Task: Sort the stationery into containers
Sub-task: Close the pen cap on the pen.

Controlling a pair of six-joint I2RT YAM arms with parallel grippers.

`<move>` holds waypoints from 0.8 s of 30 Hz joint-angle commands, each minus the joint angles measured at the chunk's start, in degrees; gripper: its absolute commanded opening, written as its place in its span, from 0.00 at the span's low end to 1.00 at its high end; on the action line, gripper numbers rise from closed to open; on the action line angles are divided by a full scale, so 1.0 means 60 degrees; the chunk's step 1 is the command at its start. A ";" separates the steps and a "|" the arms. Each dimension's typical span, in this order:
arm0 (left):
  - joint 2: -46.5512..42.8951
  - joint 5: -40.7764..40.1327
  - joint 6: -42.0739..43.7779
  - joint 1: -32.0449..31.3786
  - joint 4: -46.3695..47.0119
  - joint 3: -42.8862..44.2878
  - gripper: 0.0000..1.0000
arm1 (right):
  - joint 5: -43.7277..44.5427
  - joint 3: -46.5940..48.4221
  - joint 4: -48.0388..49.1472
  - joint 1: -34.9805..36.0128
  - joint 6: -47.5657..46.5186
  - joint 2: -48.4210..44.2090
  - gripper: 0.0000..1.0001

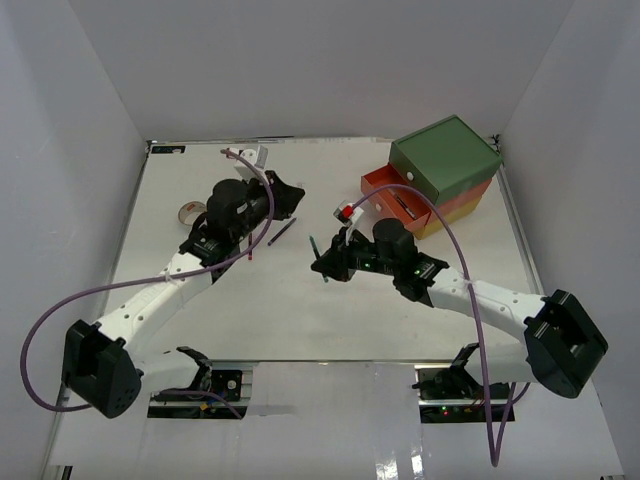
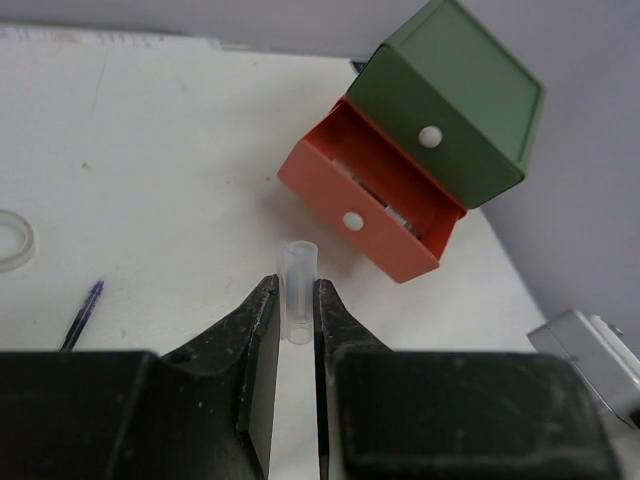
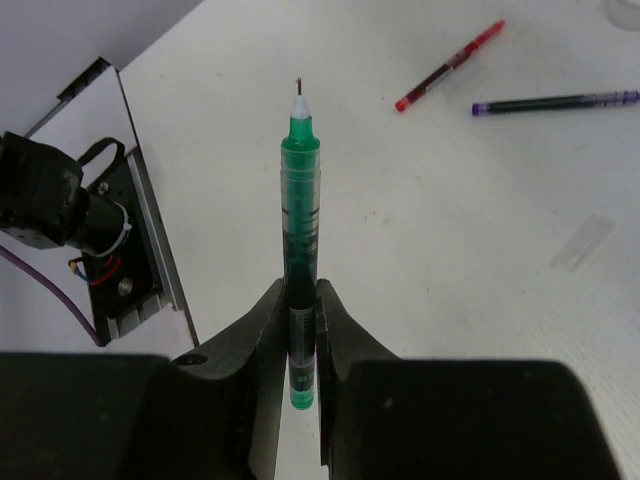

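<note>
Right tool [image 3: 300, 300] is clamped near the back end of an uncapped green pen [image 3: 300, 190] above the surface [image 3: 450, 150], left tool [image 2: 296, 295] pinches a clear cap [image 2: 298, 262] short of the open orange drawer [image 2: 320, 190]; both grips look thin, so either item could swivel or slip out.

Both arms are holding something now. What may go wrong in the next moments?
1. The green pen in the right pincer is uncapped; its fine tip could mark the table or bend if it touches down.
2. The left pincer holds a small clear cap right at its fingertips, so it might slip or tilt.
3. The green drawer overhangs part of the open orange-red drawer; the long pen might catch on entry.
</note>
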 commanded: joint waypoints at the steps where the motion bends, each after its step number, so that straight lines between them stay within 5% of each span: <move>1: -0.1161 0.0199 -0.0343 -0.0022 0.2017 -0.1070 0.07 | -0.0042 0.0649 0.1404 0.0208 0.0379 0.0281 0.08; 10: -0.2571 0.0096 -0.0359 -0.0022 0.3104 -0.2363 0.07 | 0.0193 0.1235 0.1918 0.0413 0.0320 0.0912 0.08; 24: -0.2615 0.0448 -0.0520 -0.0022 0.3412 -0.2613 0.07 | 0.0719 0.1792 0.1903 0.0399 -0.0119 0.1146 0.08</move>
